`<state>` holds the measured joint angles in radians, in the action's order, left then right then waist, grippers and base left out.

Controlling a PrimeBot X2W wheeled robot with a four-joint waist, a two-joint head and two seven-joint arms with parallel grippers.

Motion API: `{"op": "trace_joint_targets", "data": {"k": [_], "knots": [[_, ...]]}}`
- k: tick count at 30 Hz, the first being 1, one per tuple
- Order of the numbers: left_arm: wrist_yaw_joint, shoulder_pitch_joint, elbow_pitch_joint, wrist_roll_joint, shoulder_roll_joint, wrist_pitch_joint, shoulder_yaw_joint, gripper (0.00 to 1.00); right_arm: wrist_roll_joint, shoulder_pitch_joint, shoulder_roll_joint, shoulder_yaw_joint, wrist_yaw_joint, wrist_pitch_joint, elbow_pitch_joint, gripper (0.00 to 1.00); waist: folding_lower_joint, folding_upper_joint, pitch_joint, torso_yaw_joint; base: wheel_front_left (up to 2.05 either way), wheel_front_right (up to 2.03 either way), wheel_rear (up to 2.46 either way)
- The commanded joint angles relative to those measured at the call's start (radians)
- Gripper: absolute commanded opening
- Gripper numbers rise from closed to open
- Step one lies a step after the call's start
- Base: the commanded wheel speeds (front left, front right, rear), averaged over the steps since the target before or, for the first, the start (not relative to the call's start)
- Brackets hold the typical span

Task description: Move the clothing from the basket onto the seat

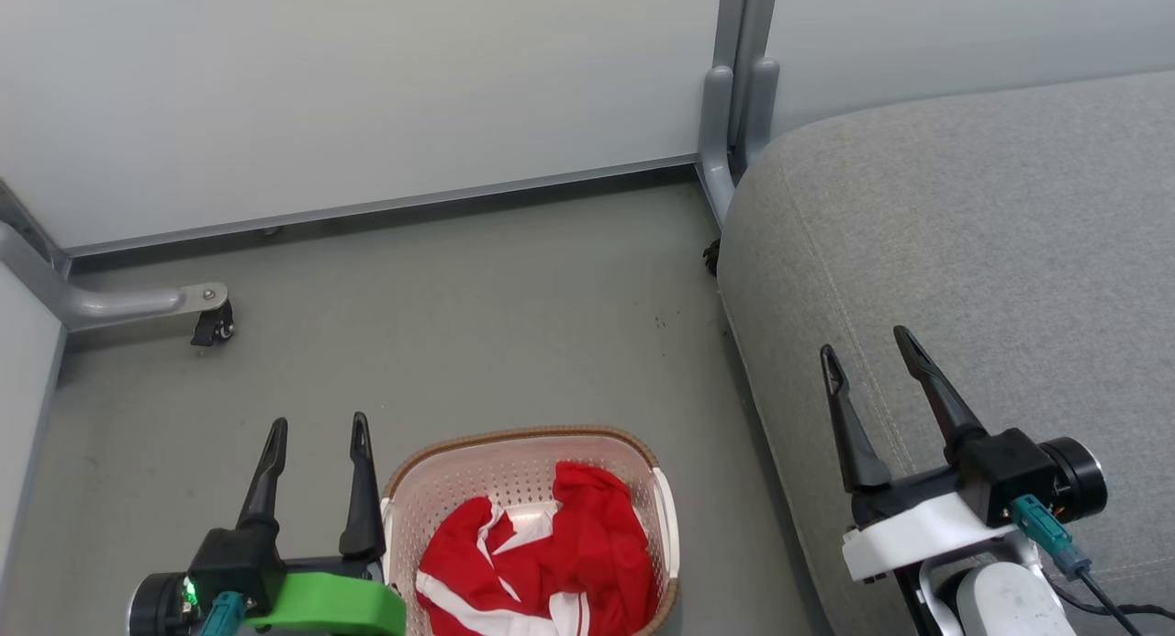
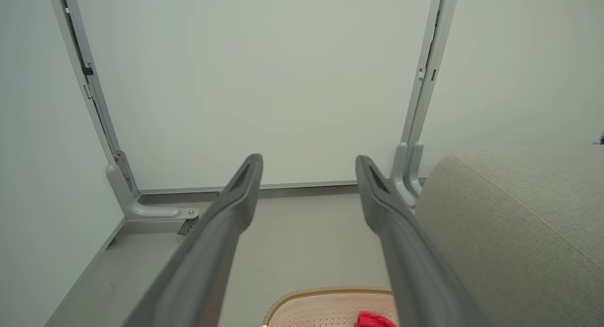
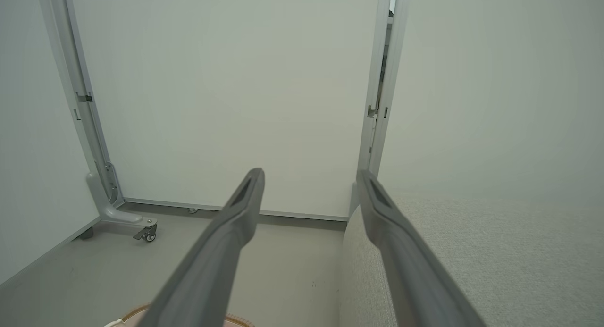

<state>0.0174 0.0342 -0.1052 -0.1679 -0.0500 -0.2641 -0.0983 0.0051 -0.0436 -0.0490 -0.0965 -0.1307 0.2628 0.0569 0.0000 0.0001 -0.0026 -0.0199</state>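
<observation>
Red clothing (image 1: 560,553) with white bands lies crumpled in the cream basket (image 1: 459,475), which stands on the floor at the bottom middle of the head view. Just left of the basket my left gripper (image 1: 318,429) is open and empty. Its wrist view catches the basket's rim (image 2: 325,291) and a scrap of the red clothing (image 2: 373,320) at the bottom edge. The grey seat (image 1: 991,251) fills the right side. Over its left edge hovers my right gripper (image 1: 863,340), open with nothing between its fingers. The seat (image 3: 472,251) spreads to the right in the right wrist view.
White partition panels (image 1: 367,94) close off the back and left. Their grey metal feet with castors (image 1: 213,324) stand on the floor at the left, and a grey post (image 1: 734,113) rises beside the seat's far corner. Grey floor (image 1: 477,324) lies beyond the basket.
</observation>
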Motion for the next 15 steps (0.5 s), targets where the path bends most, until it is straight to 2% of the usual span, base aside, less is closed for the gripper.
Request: {"op": "trace_joint_targets", "data": {"k": [1, 10, 15], "knots": [[-0.006, 0.009, -0.005, -0.005, -0.001, -0.001, 0.000, 1.00, 0.003, 0.006, -0.003, 0.003, 0.000, 0.003, -0.004, 1.00, 0.0000, -0.0001, 0.002, 0.000, 0.00, 0.00, 0.00], [-0.006, -0.002, -0.028, 0.000, -0.001, -0.001, -0.004, 1.00, 0.010, 0.000, -0.003, 0.003, 0.000, 0.003, -0.011, 1.00, 0.0000, -0.0001, 0.038, -0.008, 0.00, 0.00, 0.00], [-0.027, -0.065, -0.071, 0.042, -0.002, -0.001, -0.014, 1.00, 0.002, -0.039, -0.002, 0.011, 0.000, 0.003, -0.033, 1.00, 0.0000, -0.0001, 0.143, -0.015, 0.00, 0.00, 0.00]]}}
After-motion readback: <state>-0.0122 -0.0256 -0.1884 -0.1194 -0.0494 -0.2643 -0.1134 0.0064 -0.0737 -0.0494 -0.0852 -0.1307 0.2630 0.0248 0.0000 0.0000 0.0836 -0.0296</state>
